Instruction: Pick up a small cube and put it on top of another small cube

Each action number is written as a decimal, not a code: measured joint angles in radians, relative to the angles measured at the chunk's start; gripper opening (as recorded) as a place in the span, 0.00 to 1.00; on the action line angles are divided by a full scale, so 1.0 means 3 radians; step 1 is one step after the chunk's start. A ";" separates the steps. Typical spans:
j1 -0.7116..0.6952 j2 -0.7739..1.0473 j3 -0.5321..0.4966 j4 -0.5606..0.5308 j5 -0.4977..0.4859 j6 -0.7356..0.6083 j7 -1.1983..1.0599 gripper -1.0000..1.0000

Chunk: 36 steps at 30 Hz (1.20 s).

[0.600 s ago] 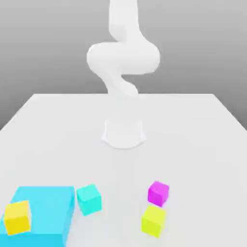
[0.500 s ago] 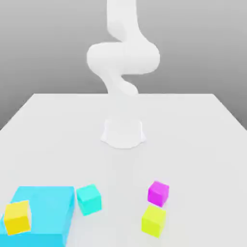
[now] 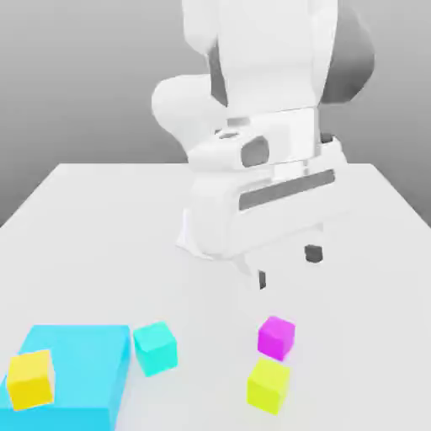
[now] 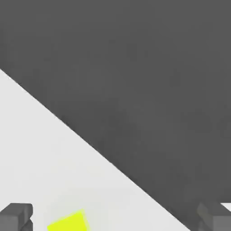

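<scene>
Above the magenta cube [image 3: 276, 337], open claw [image 3: 287, 267] hanging tilted, empty; smooth white arm [image 3: 271, 63] bending overhead. Plain lime cube [image 3: 268, 385] sitting at five o'clock on pale worktop [image 3: 202, 303].

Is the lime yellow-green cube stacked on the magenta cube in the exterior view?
No, the lime yellow-green cube sits on the white table, beside the magenta cube.

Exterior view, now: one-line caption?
Open jaws hang above the magenta cube and lime cube, nothing gripped.
</scene>
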 joint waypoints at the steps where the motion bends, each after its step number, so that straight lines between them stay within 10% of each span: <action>1: 0.0028 0.0118 0.0004 -0.0035 -0.0004 0.0058 -0.0108 0.50; 11: -0.0063 0.1294 0.0189 -0.0138 -0.0077 0.0813 -0.0708 0.50; 12: -0.0101 0.1403 0.0233 -0.0118 -0.0049 0.0899 -0.0731 0.00; 36: -0.0585 0.0030 -0.0288 -0.0589 -0.0853 0.0100 -0.1328 0.00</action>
